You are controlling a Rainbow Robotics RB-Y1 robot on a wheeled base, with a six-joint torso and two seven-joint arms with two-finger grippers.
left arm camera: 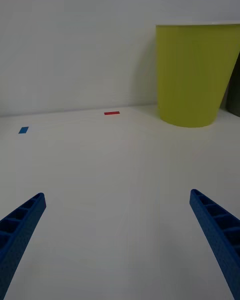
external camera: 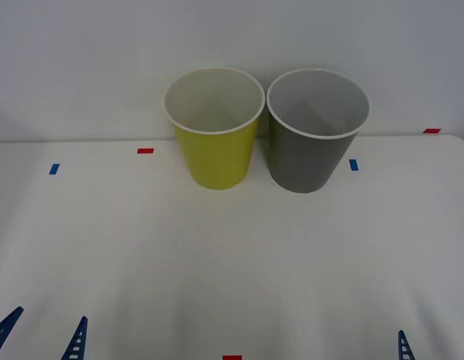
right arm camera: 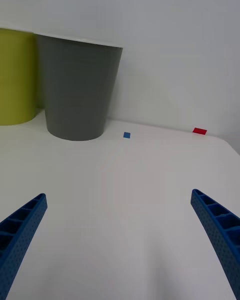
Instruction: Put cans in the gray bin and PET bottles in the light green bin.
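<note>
The light green bin stands upright at the back of the white table, with the gray bin close beside it on its right. In the left wrist view the light green bin is ahead of the fingers. The gray bin fills that place in the right wrist view. My left gripper is open and holds nothing, low at the table's near left. At the near right, my right gripper is open and holds nothing too. Cans and PET bottles are out of view.
Small red tape marks and blue tape marks are stuck on the table. A white wall rises right behind the bins. The table's right corner lies well to the right of the gray bin.
</note>
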